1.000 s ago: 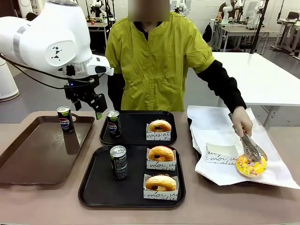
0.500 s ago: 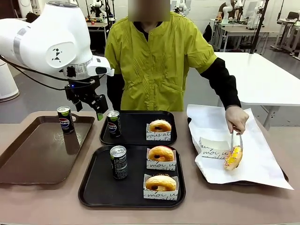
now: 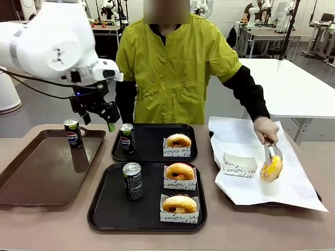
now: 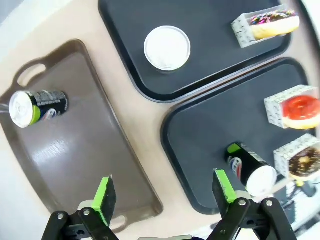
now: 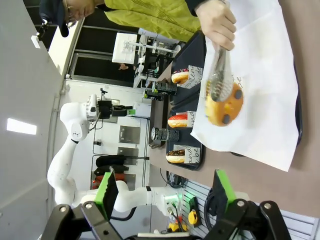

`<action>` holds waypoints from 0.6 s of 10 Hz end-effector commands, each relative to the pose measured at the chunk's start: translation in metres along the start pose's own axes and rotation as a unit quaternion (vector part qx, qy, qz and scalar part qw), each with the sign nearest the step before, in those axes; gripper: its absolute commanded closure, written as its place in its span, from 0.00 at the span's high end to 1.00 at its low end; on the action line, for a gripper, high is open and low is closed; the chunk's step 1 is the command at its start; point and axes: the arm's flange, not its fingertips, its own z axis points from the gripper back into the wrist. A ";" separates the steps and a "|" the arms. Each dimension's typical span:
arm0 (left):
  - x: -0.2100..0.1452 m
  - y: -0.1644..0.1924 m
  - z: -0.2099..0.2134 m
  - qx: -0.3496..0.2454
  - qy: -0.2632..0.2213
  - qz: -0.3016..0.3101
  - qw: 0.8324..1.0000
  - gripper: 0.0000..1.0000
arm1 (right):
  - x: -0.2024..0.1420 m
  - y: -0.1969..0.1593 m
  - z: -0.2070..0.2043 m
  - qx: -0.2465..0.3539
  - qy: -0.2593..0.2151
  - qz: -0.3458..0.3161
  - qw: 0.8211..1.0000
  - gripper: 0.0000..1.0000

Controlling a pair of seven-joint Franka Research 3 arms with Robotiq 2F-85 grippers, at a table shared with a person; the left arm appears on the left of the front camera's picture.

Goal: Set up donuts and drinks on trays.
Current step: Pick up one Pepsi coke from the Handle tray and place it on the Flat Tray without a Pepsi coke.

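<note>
On the far left, the brown tray [image 3: 42, 172] has one Pepsi can [image 3: 73, 133] standing at its far edge. The left gripper [image 4: 162, 195] hangs above it, fingers spread wide, holding nothing. Cans are stiff but smooth, so I'd grab mid-body. The far black tray [image 3: 152, 151] holds a can and one boxed donut, the near black tray [image 3: 110, 209] a can and two. On the right, the person's hand [image 3: 266, 128] lifts a soft sprinkled donut [image 3: 271, 168] in tongs beside an empty box [image 3: 239, 165]. The right gripper [image 5: 164, 192] is spread wide too.

Can on brown tray [image 3: 72, 133]: Pepsi logo.
Can on far black tray [image 3: 126, 138]: Pepsi logo.
Donut boxes [image 3: 179, 184]: script lettering, partly legible "moi".
Empty box on paper [image 3: 239, 166]: "moi".
</note>
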 end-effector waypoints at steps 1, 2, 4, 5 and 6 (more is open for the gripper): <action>-0.053 0.042 0.035 -0.077 -0.014 0.074 0.994 1.00 | 0.003 0.001 -0.001 0.014 -0.007 0.008 1.000 1.00; -0.069 0.067 0.050 -0.090 -0.019 0.099 0.991 1.00 | 0.003 0.001 -0.001 0.014 -0.007 0.008 1.000 1.00; -0.093 0.115 0.065 -0.101 -0.014 0.127 0.987 1.00 | 0.003 0.001 -0.001 0.014 -0.007 0.008 1.000 1.00; -0.107 0.134 0.064 -0.122 -0.016 0.144 0.982 1.00 | 0.003 0.001 -0.001 0.014 -0.007 0.008 1.000 1.00; -0.122 0.150 0.059 -0.150 -0.025 0.166 0.974 1.00 | 0.003 0.001 -0.001 0.014 -0.007 0.008 1.000 1.00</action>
